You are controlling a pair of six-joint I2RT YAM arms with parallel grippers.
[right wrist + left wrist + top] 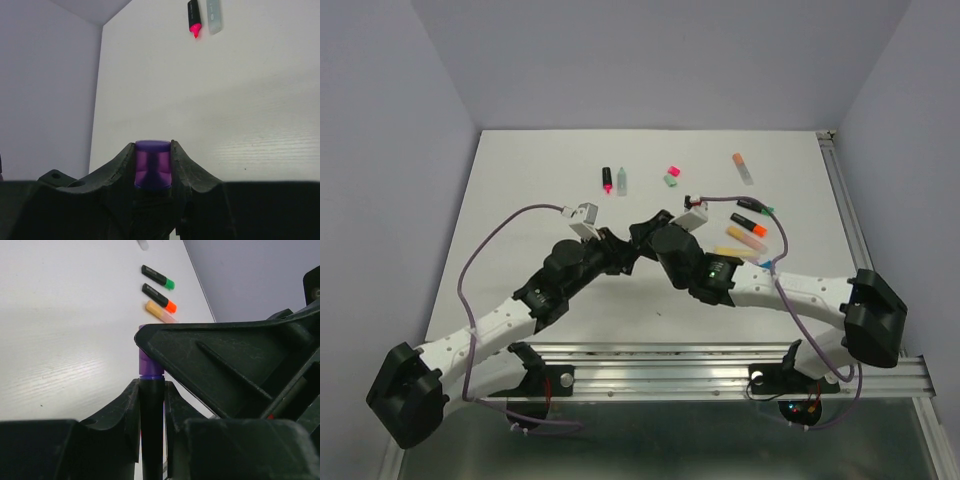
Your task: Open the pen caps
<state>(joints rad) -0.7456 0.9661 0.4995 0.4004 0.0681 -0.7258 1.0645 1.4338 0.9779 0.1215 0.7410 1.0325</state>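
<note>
White table (520,170), loose pens (752,231), lilac walls (380,120)

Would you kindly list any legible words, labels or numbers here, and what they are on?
No text is legible.
Green-tipped black pen: faint label, too blurred to read.
Orange-tipped black pen: the same.
Purple cap and held black pen: no print visible.

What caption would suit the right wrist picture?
Right fingers pinch a purple cap; an uncapped pink pen and a pale pen lie beyond.
</note>
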